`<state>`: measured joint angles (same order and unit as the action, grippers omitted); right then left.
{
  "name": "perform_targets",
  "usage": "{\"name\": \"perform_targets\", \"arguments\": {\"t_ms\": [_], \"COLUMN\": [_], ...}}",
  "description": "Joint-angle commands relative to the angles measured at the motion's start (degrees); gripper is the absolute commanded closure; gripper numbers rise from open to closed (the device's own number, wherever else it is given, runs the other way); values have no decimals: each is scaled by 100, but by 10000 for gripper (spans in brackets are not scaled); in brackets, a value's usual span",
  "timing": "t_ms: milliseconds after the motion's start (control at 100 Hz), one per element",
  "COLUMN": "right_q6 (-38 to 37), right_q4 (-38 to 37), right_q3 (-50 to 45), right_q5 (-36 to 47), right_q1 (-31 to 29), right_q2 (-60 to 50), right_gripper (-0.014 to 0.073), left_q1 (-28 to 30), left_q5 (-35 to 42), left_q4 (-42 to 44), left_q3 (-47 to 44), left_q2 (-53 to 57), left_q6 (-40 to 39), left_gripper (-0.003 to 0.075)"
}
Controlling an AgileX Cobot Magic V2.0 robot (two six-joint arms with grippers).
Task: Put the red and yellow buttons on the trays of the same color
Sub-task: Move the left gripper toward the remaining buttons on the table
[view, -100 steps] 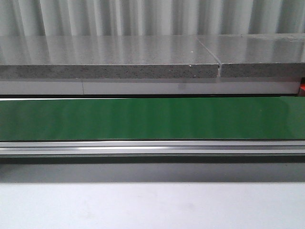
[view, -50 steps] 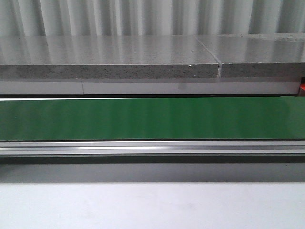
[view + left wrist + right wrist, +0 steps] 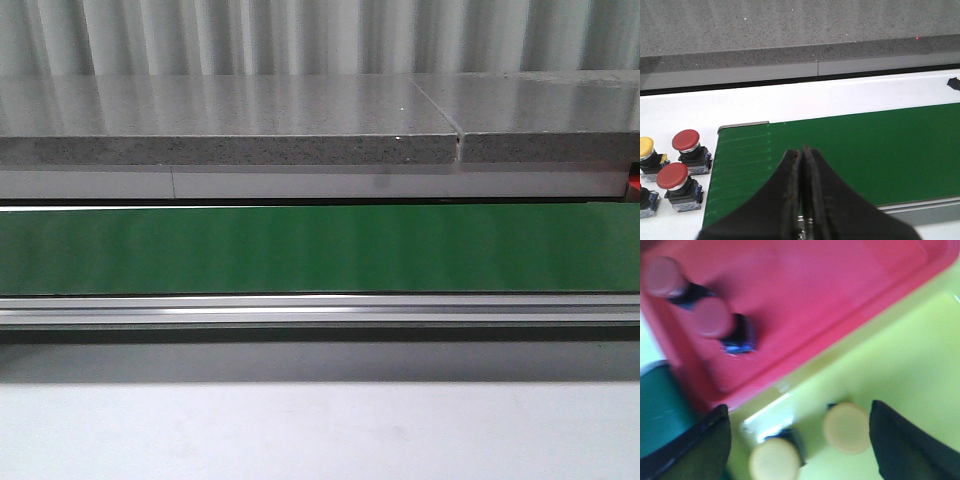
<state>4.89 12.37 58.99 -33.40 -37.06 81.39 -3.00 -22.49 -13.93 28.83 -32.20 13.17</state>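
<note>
Left gripper (image 3: 801, 200) clenched on nothing, over the green conveyor belt (image 3: 865, 150); two red-capped push buttons (image 3: 686, 141) and one yellow-capped (image 3: 646, 146) wait beside it. Right gripper (image 3: 800, 440) spread wide above two yellow buttons (image 3: 846, 428) in the yellow plastic tray (image 3: 910, 355); two red buttons (image 3: 712, 318) sit in the red plastic tray (image 3: 815, 300).

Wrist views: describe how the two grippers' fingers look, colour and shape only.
The left gripper has black fingers that widen toward the base and taper to thin tips. The right gripper shows blurred black fingers, broad and wedge-shaped. No cables or markings are visible on either.
</note>
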Motion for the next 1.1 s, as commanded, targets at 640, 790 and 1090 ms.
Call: {"name": "perform_targets", "arguments": {"t_ms": [640,790,1090], "right_q6": [1103,1153,1153], "right_q4": [71,71,71], "right_q3": [-747,-1195,-1578], "right_q5": [-343,-492,-506], "right_q1": [2678,2678,2678], "right_q2": [-2549,-3103,-3590], "right_gripper": [22,80,585], "left_q1": [-49,-49,-49], "left_q5": [407,407,407], "left_q4": [-81,-81,-81], "left_q3": [143,143,143], "left_q2": [-5,-5,-5], "left_q6": [-18,-18,-18], "left_gripper": [740,740,740]}}
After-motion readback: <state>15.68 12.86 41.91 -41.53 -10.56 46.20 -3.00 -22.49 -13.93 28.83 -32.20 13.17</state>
